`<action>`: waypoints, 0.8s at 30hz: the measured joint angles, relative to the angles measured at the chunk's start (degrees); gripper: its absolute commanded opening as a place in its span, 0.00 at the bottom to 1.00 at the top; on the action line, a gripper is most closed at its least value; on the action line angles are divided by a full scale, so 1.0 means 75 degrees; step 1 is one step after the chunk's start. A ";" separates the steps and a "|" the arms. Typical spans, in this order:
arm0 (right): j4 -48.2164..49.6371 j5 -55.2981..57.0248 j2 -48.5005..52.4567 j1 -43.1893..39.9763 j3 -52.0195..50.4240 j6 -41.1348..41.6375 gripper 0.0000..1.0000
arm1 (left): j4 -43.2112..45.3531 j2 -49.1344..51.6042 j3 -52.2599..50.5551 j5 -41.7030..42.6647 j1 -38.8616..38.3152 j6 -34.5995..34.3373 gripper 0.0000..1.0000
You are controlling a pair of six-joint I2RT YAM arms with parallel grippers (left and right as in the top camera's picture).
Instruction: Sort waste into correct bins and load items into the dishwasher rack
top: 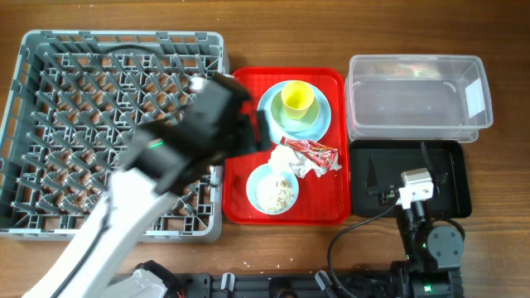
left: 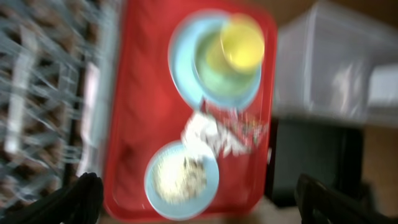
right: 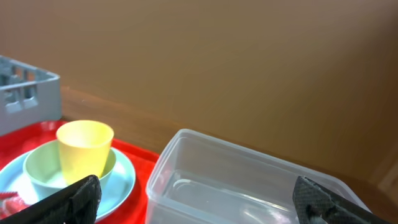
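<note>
The grey dishwasher rack (top: pixel 50 124) fills the left. On the red tray (top: pixel 327 207) a yellow cup (top: pixel 297 99) stands in a pale bowl (top: pixel 286 122) on a light blue plate (top: pixel 321 124). A crumpled white napkin (top: pixel 286 157) and a red wrapper (top: pixel 321 154) lie below them. A second bowl (top: pixel 273 190) holds rice-like crumbs. My left gripper (top: pixel 255 132) is open and empty above the tray's left side; its view is blurred, with the crumb bowl (left: pixel 181 180) between the fingers (left: pixel 199 208). My right gripper (right: pixel 199 205) is open and empty. I cannot make out the spoon and fork.
The clear tub (top: pixel 414 95) with a white label stands at the back right, with nothing in it. The black tray (top: pixel 447 178) lies in front of it, under my right gripper (top: pixel 381 184). The left arm crosses over the rack's right half.
</note>
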 measured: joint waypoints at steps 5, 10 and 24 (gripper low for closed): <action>0.1282 -0.1903 0.0015 0.0000 0.0000 0.0283 1.00 | -0.0242 -0.1545 0.0058 -0.0466 0.1119 0.0000 1.00; -0.0163 -0.3555 0.0023 0.0000 0.1029 0.3512 1.00 | -0.0248 -0.1754 0.0061 -0.0542 0.1160 0.0000 1.00; -1.2243 -0.3264 0.8052 0.0006 1.2558 0.2084 0.25 | -0.0265 -0.1775 0.0064 -0.0545 0.1163 0.0000 1.00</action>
